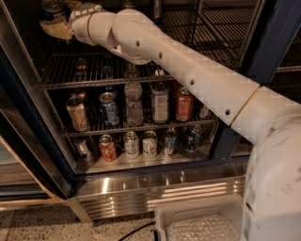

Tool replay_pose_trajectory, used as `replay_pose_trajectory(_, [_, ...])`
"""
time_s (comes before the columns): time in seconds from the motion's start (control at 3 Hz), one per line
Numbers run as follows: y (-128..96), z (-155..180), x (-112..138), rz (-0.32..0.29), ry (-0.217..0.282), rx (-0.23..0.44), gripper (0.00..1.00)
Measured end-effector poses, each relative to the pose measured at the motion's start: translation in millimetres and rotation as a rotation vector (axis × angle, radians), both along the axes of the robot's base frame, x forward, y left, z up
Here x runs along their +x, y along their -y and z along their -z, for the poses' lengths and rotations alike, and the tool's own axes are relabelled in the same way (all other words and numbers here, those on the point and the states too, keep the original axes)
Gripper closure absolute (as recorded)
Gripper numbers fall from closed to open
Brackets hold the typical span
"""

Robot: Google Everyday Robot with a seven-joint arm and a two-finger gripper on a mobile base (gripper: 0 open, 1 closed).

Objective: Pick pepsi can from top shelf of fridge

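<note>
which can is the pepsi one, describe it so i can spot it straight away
Start at the fridge and go to its upper left corner, above the top shelf. There the gripper at the end of the white arm grips the pepsi can: dark navy with a silver lid, the only can off the racks.

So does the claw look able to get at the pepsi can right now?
Probably yes: the claw looks closed on the pepsi can, up left above the top shelf, with nothing in between.

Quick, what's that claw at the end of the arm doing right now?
The gripper, top left in the fridge: jaws closed on the pepsi can.
</note>
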State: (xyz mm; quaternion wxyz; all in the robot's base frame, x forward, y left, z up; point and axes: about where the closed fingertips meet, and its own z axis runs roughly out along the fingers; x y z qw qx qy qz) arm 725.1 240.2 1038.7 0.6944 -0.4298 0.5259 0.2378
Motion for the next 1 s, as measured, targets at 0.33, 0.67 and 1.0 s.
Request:
replay_pose_trajectory(0.33, [25.8, -0.5, -21.2, 0.013, -0.032, 0.009, 1.00])
replay_pose_trajectory(0.67, [54.9, 4.8, -39.9, 0.038, -0.058, 0.020, 1.00])
replay_pose_trajectory(1.0, [89.2, 18.1, -56.3, 0.064, -0.107, 0.037, 1.00])
